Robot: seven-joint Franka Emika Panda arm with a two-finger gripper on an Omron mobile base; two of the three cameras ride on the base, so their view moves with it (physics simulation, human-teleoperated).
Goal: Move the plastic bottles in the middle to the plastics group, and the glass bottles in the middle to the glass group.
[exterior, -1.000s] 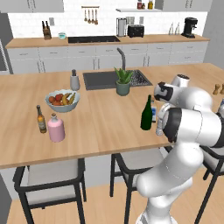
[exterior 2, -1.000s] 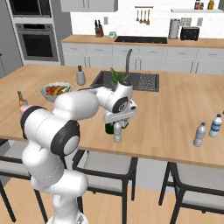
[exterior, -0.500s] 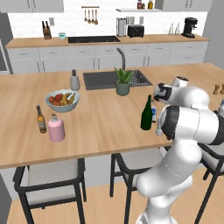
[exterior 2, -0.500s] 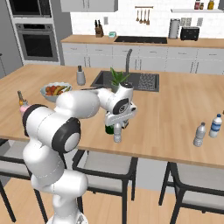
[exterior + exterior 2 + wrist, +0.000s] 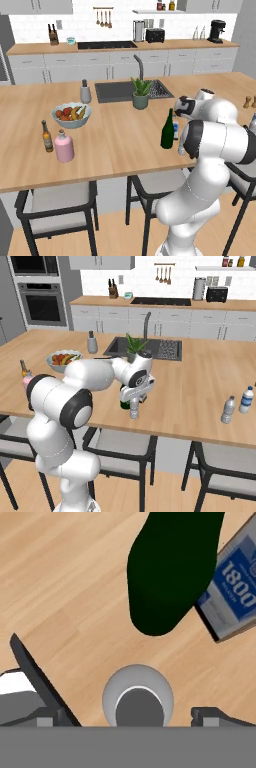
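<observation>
Two fingers wide apart: gripper [image 5: 130, 712] points straight down over small plastic bottle [image 5: 137, 701], not gripping; green wine bottle [image 5: 170, 567] adj.

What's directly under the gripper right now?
The small greyish plastic bottle stands upright on the wooden counter, seen cap-up between the open gripper's fingers. Beyond it stand the green wine bottle and the blue-labelled bottle. The plastic bottle's lower body is hidden.
</observation>
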